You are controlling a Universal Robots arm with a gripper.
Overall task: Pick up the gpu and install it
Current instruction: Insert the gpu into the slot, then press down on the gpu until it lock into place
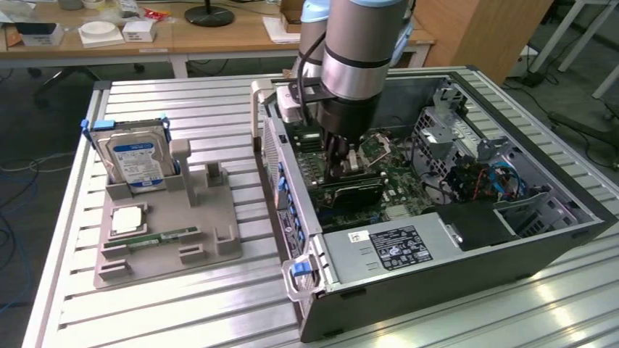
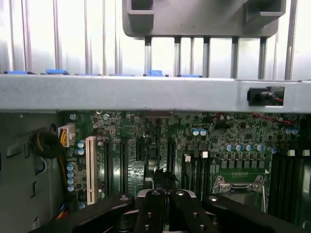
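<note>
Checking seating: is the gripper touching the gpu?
Cannot tell. In the exterior view the gripper reaches down onto the gpu, but the arm hides the contact point.

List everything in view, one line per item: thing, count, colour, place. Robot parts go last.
computer case: one, black, open, on the table's exterior-view right.
motherboard: one, green, inside the case.
gpu: one, dark, on the motherboard under the claw.
hard drive: one, silver with blue-white label, upright in the holder.
memory stick: one, green, flat on the holder.
parts holder: one, grey, exterior-view left.
table: one, slatted metal.
claw: one, black, shut, inside the case.
</note>
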